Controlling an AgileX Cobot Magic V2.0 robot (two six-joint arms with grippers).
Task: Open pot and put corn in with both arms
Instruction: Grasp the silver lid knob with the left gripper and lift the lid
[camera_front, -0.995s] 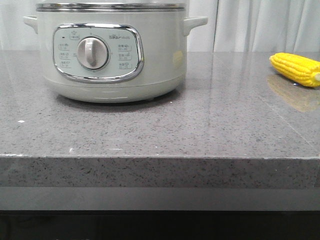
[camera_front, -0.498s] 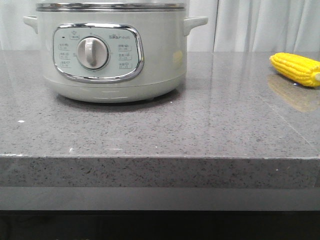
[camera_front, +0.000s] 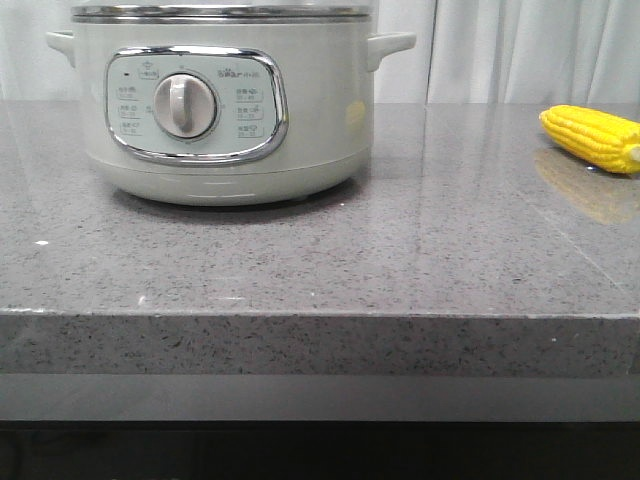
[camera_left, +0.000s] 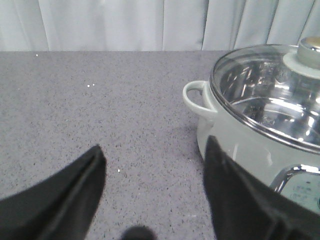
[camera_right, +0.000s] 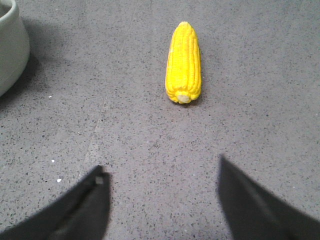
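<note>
right end effector spread wide above countertop, corn ahead.

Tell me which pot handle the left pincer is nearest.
The handle on the robot's left side of the pot; it shows just past the open left pincer. The opposite handle sits toward the corn.

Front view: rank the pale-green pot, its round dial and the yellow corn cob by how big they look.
1. Pale-green electric pot, largest.
2. Yellow corn cob, partly cut off at the edge.
3. Round dial, smallest, though near the corn's visible size.
</note>
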